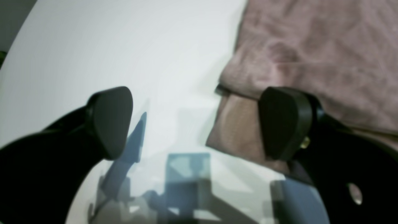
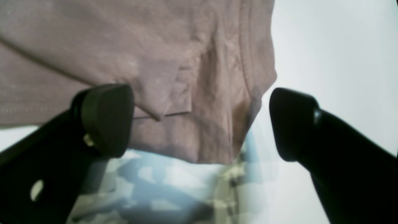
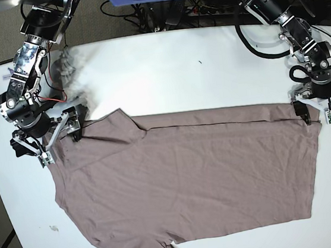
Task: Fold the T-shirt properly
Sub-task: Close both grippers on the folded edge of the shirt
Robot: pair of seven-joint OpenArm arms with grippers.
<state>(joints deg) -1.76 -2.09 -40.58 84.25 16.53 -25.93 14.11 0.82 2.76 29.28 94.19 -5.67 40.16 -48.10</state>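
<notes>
Left wrist view: left end effector (image 1: 199, 124) spread wide, gripping nothing, one finger (image 1: 284, 121) over the T-shirt (image 1: 311, 56) at 3 o'clock, the other above bare white surface (image 1: 124, 46) at 9 o'clock. Best to bring the fold edge at 2 o'clock between the fingers before closing, catching both layers. Right wrist view: right end effector (image 2: 202, 121) likewise wide apart and empty, T-shirt (image 2: 140, 62) filling 10 to 1 o'clock, its hemmed edge lying between the fingers; worth lowering squarely and pinching close to the hem. Base view: T-shirt (image 3: 190, 187) spread flat across the middle of the surface (image 3: 165, 64), top edge folded in a straight line; right end effector (image 3: 59, 133) at 9 o'clock by the sleeve end, left end effector (image 3: 322, 109) at 3 o'clock by the far corner. Probably wisest to grip both ends level and lift together to keep the fold straight.
</notes>
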